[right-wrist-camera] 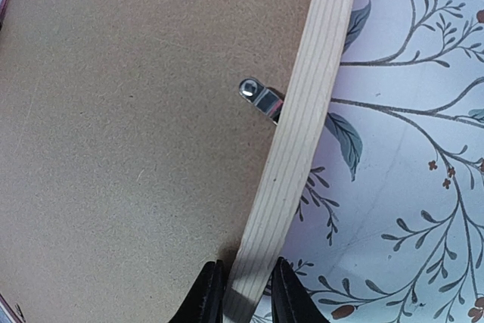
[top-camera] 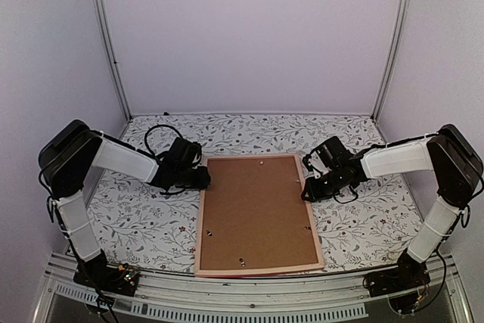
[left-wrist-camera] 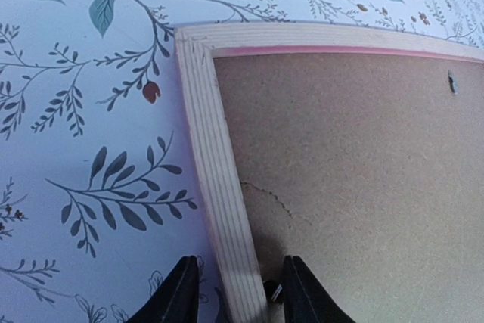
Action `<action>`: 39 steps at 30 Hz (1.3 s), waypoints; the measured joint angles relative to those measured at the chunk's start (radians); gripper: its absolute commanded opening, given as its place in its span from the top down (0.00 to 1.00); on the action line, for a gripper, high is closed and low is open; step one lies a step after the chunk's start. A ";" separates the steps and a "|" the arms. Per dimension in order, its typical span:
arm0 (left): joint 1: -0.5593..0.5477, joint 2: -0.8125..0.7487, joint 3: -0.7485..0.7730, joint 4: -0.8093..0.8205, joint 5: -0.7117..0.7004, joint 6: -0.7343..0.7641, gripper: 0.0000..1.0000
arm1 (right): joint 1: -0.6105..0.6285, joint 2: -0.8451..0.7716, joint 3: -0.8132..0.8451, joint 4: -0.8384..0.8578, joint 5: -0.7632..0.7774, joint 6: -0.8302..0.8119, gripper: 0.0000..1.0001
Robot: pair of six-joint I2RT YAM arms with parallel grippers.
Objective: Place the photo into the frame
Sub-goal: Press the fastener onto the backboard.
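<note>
**Frame face down, a gripper on each side rail**

The frame (top-camera: 257, 269) lies flat on the flower-patterned worktop (top-camera: 136, 217), in the centre of the top view and slightly toward the bottom. It is back side up. Its pale wood rails with a thin pink edge surround a brown backing board (top-camera: 257, 213), which fills the opening.

The left gripper (top-camera: 203, 179) sits at the frame's left rail near the upper-left corner. In the left wrist view the left gripper (left-wrist-camera: 238, 296) straddles that rail, with one finger (left-wrist-camera: 180, 296) over the worktop and the other over the board. There is a gap on the worktop side, so it is released and not squeezing.

The right gripper (top-camera: 308, 191) is at the right rail, in the upper half of the frame. In the right wrist view the right gripper (right-wrist-camera: 246, 296) straddles the rail, with both fingers part open and not yet tight against the wood. One is on the board side and one on the worktop side.

A small metal clip (right-wrist-camera: 257, 96) sits on the board at the rail's inner edge, just above that gripper in the right wrist view. A few more small metal bits dot the board's edges in the top view, too small to make out.
</note>
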 measured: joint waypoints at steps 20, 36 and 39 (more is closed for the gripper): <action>-0.005 -0.066 -0.072 0.002 0.056 -0.031 0.46 | 0.000 0.001 -0.006 0.018 -0.010 -0.003 0.77; -0.025 -0.275 -0.223 -0.020 0.201 -0.041 0.24 | 0.001 0.045 0.044 0.013 0.006 0.098 0.90; -0.048 -0.333 -0.280 -0.024 0.227 -0.050 0.23 | 0.001 0.066 0.067 0.013 0.011 0.131 0.91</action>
